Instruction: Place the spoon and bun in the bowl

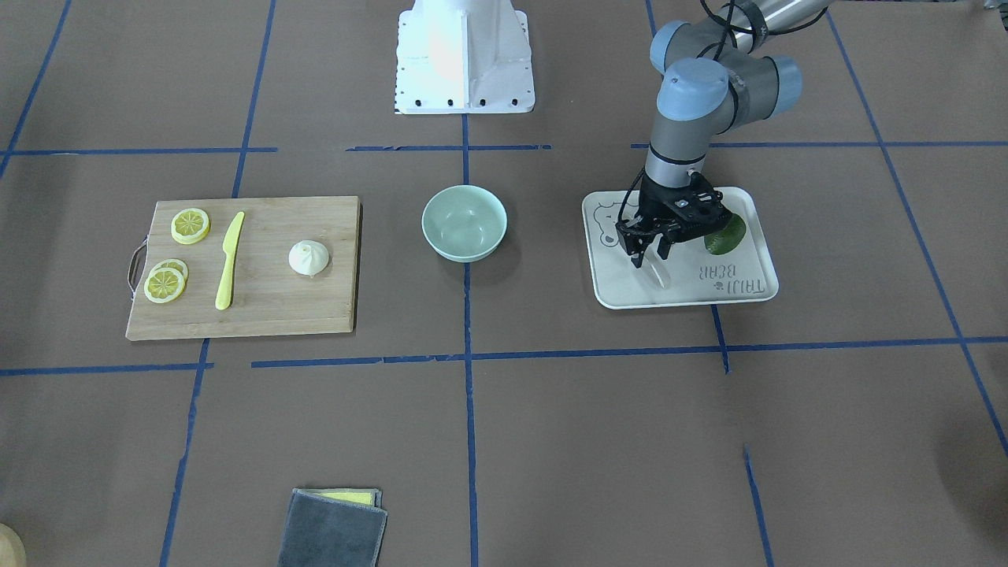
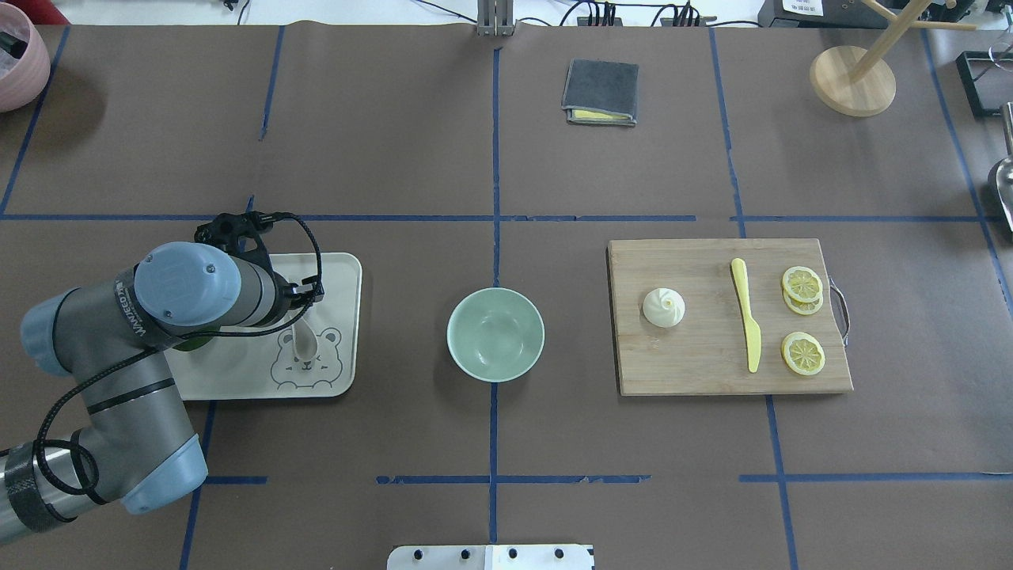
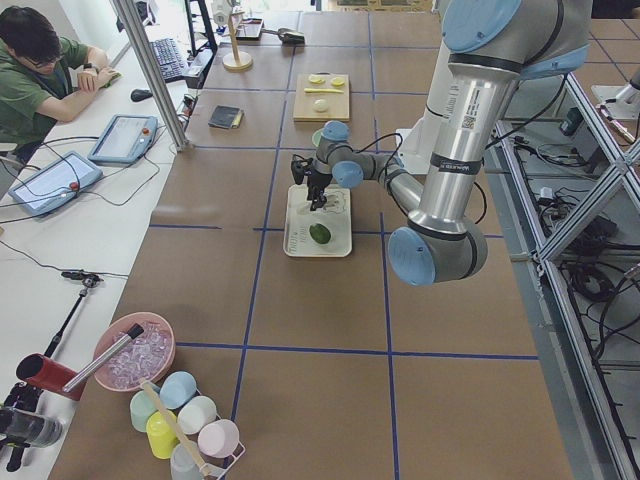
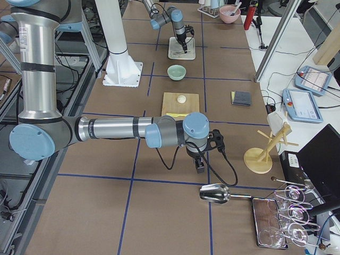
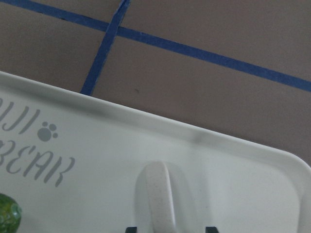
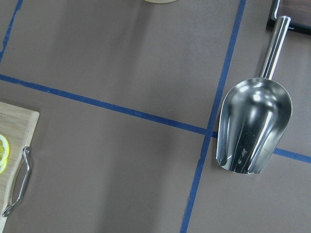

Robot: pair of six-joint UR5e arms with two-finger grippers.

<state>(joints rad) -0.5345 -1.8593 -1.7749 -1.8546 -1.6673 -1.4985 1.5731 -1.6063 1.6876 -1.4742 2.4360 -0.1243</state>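
Observation:
The off-white spoon (image 1: 658, 276) lies on the white bear tray (image 1: 685, 302), and it also shows in the overhead view (image 2: 304, 342). My left gripper (image 1: 649, 256) is low over the tray, open, with its fingertips (image 5: 211, 229) on either side of the spoon's handle (image 5: 158, 194). The white pleated bun (image 1: 309, 257) sits on the wooden cutting board (image 1: 252, 315). The mint-green bowl (image 1: 464, 223) stands empty at the table's middle. My right gripper (image 4: 201, 162) hangs over bare table far from these; I cannot tell whether it is open or shut.
A green avocado (image 1: 726, 235) lies on the tray beside the left gripper. A yellow knife (image 1: 228, 260) and lemon slices (image 1: 190, 225) lie on the board. A grey cloth (image 2: 601, 92), a wooden stand (image 2: 852, 79) and a metal scoop (image 6: 255, 124) are at the far side.

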